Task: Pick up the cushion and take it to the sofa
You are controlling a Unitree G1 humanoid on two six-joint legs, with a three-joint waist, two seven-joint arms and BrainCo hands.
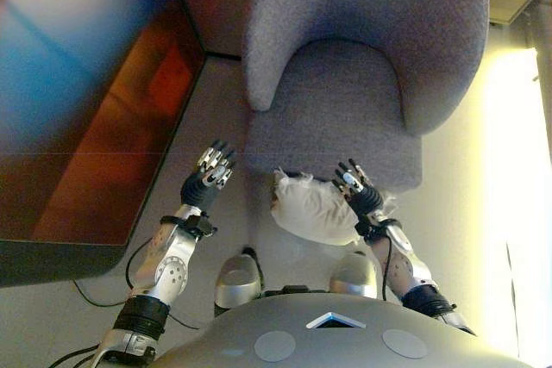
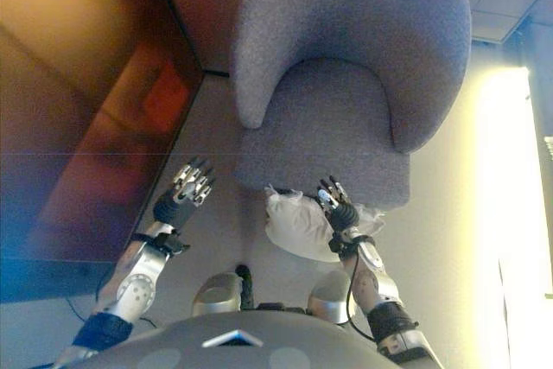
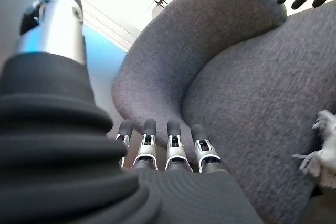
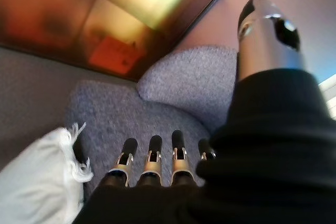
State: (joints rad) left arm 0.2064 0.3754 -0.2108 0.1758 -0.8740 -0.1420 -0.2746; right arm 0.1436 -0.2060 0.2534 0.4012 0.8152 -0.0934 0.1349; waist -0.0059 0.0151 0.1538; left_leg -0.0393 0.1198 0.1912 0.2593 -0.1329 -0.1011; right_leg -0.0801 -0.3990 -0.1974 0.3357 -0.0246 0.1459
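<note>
A white cushion (image 1: 310, 208) with tasselled corners lies on the floor against the front of the grey sofa chair (image 1: 345, 101). My right hand (image 1: 358, 191) hovers over the cushion's right end with its fingers (image 4: 152, 163) straight, holding nothing. In the right wrist view the cushion (image 4: 37, 187) sits beside the fingers, apart from them. My left hand (image 1: 207, 180) is open to the left of the cushion, level with the chair's front corner. Its fingers (image 3: 168, 150) point at the seat (image 3: 252, 93), and a cushion tassel (image 3: 320, 145) shows at the edge.
A dark glossy reddish-brown screen (image 1: 86, 127) stands along the left, close to my left arm. A bright lit strip of wall (image 1: 517, 170) runs down the right side. Grey floor (image 1: 216, 118) lies between the screen and the chair.
</note>
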